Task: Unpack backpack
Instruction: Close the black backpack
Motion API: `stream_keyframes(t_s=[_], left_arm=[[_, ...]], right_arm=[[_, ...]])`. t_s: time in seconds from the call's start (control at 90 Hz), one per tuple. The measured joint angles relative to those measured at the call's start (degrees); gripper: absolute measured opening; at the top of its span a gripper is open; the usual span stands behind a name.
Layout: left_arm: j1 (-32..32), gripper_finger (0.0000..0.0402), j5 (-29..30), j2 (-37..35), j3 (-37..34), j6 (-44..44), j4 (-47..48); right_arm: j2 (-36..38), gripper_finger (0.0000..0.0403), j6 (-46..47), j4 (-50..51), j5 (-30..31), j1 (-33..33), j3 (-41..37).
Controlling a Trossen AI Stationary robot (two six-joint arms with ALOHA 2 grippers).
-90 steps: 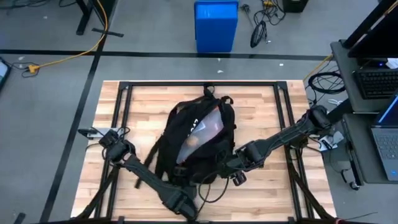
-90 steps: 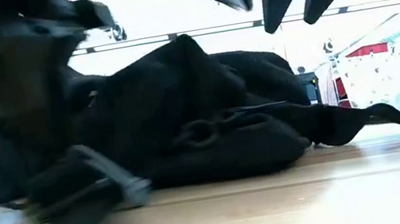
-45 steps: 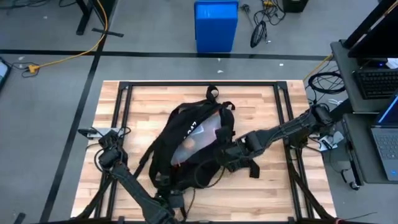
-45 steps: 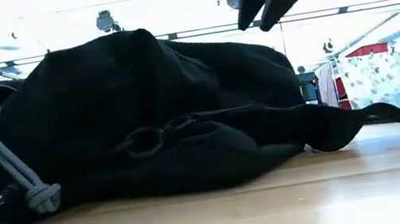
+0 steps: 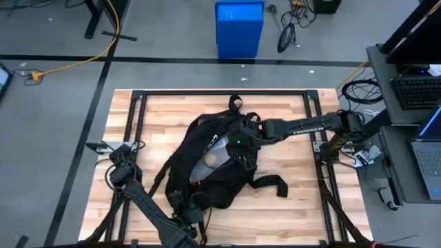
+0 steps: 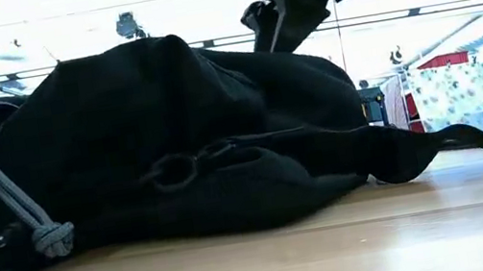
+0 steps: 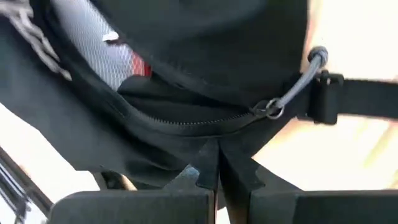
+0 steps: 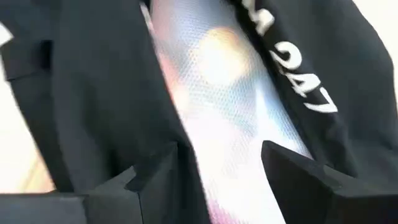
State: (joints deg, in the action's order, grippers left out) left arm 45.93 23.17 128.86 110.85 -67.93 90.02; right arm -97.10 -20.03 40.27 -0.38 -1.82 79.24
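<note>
— While the backpack (image 5: 213,162) is lying across the middle of the wooden table (image 5: 289,117), where are your grippers sitting?

— I am holding my right gripper (image 5: 242,141) over the bag's open top half, fingers spread apart, hovering above the pale mesh lining (image 8: 217,93) beside the white lettering (image 8: 292,74). My left gripper (image 5: 187,210) is sitting at the bag's near end, close to the table's near edge, with its fingers pinched shut on the black fabric just below the zipper (image 7: 205,118).

— How are the edges looking?

— The bag's top loop (image 5: 234,103) is pointing toward the far edge, with bare wood lying between them. One strap (image 5: 272,184) is trailing out on the right side, curling across open wood. A grey cord (image 6: 25,213) is hanging off the near end, and its knotted tip is resting near the table.

— Any room for moving?

— Bare wood is showing on both sides of the bag, wider on the right beneath my right arm. A black metal frame (image 5: 138,117) is running around the tabletop, and my left arm is crossing its near-left part.
</note>
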Motion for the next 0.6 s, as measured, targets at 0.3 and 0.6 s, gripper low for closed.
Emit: stream_keyframes(t_s=[0.3,0.6], left_arm=[[0.33,0.0000,3.83,-0.02,0.43,-32.54,-0.04],[1.16,0.0000,-2.11,0.02,0.35,-54.99,-2.67]], right_arm=[[0.11,0.0222,-2.06,3.23,-1.03,-0.28,0.00],[0.24,0.0222,-0.38,4.44,-3.11,-3.03,0.00]])
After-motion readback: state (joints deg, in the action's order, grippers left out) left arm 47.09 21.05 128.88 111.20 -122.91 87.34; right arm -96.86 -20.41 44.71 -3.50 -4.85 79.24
